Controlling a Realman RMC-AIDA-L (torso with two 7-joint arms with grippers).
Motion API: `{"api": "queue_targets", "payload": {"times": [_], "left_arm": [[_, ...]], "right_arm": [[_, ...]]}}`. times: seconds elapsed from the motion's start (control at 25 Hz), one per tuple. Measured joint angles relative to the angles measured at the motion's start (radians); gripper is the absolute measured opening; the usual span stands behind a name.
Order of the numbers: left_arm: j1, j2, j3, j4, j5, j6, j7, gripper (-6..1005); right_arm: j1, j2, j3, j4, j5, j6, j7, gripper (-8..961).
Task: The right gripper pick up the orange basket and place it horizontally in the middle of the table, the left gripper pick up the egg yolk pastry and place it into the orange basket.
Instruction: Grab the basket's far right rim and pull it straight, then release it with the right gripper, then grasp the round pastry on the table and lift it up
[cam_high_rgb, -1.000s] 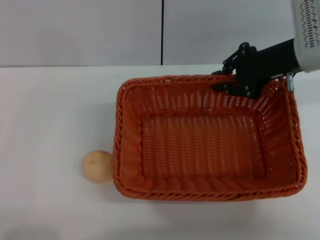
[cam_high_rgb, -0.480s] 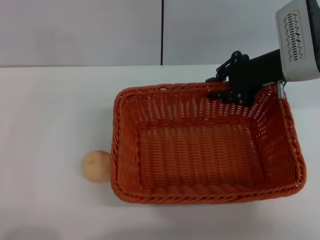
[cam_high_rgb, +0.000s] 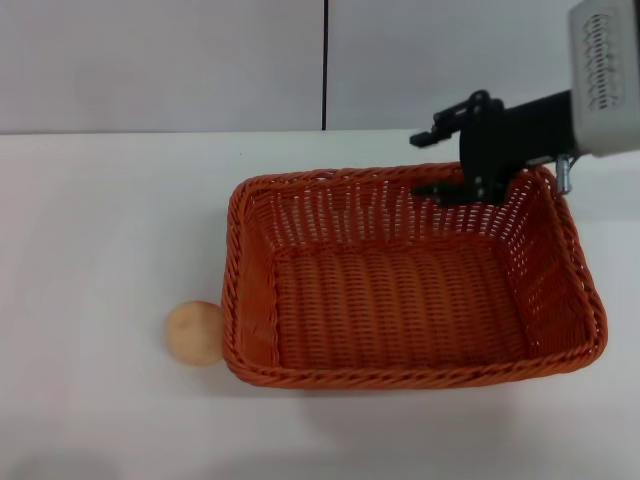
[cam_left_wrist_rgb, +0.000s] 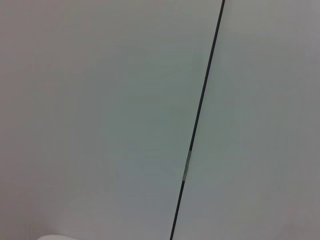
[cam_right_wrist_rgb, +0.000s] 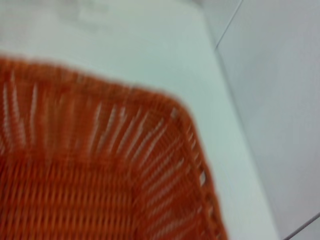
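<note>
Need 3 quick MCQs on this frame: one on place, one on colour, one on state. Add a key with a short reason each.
1. Where is the egg yolk pastry?
A. in the basket
B. on the table, at the basket's left wall
C. in a tool

2. What colour is the orange basket?
A. burnt orange
B. blue
C. white

3. What does the basket hold?
A. nothing
B. a pastry
C. two pastries

Key: 1 B, the pastry lies on the table outside the left wall. 2 A, orange weave. 3 A, its floor is bare, with the right tool at its far rim.
</note>
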Motion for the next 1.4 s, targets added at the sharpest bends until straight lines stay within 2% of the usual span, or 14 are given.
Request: {"api": "queue_targets", "payload": {"times": [0.08,0.12,0.16,0.24,0.28,0.32,0.4,0.44,0.48,0.52,0.68,0.88,1.04,1.4], "left_arm": [[0.0,0.002,0.007,0.001,0.001,0.002,-0.001,841],[0.0,0.002,0.007,0.001,0.001,0.002,-0.001,841],[-0.029,0.018,0.091,0.048,0.002,0.027,-0.052,841],[-0.041,0.022,0.121,0.071,0.002,0.039,-0.073,840],[-0.104,0.034,0.268,0.198,0.003,0.099,-0.189,840],[-0.123,0.035,0.315,0.241,0.003,0.111,-0.22,840],[-0.155,0.036,0.393,0.312,0.003,0.133,-0.276,840],[-0.173,0.034,0.44,0.351,0.003,0.143,-0.303,840],[-0.199,0.027,0.525,0.412,0.003,0.163,-0.34,840],[-0.199,0.027,0.525,0.412,0.003,0.163,-0.34,840],[-0.232,0.014,0.678,0.472,0.003,0.179,-0.353,840],[-0.266,0.007,0.831,0.464,0.003,0.14,-0.34,840],[-0.281,0.002,0.884,0.415,0.003,0.096,-0.298,839],[-0.293,0.001,0.902,0.29,0.002,0.008,-0.154,839]], "right_arm": [[-0.076,0.0,0.011,-0.091,0.159,0.049,0.019,526],[-0.076,0.0,0.011,-0.091,0.159,0.049,0.019,525],[-0.101,0.0,0.019,-0.12,0.218,0.064,0.031,525],[-0.165,0.002,0.051,-0.175,0.359,0.085,0.055,524],[-0.242,0.004,0.075,-0.198,0.531,0.097,0.061,523],[-0.242,0.004,0.075,-0.198,0.531,0.097,0.061,523],[-0.331,0.004,0.081,-0.195,0.706,0.096,0.04,523],[-0.383,0.004,0.079,-0.193,0.79,0.096,0.025,523],[-0.485,0.008,0.068,-0.187,0.937,0.098,0.007,523],[-0.485,0.008,0.068,-0.187,0.937,0.098,0.007,523],[-0.684,0.009,0.031,-0.056,1.278,0.133,-0.007,523],[-0.742,0.007,0.098,0.141,1.401,0.245,-0.055,522],[-0.747,0.005,0.133,0.21,1.402,0.271,-0.061,522],[-0.767,0.006,0.135,0.24,1.357,0.318,-0.062,522]]}}
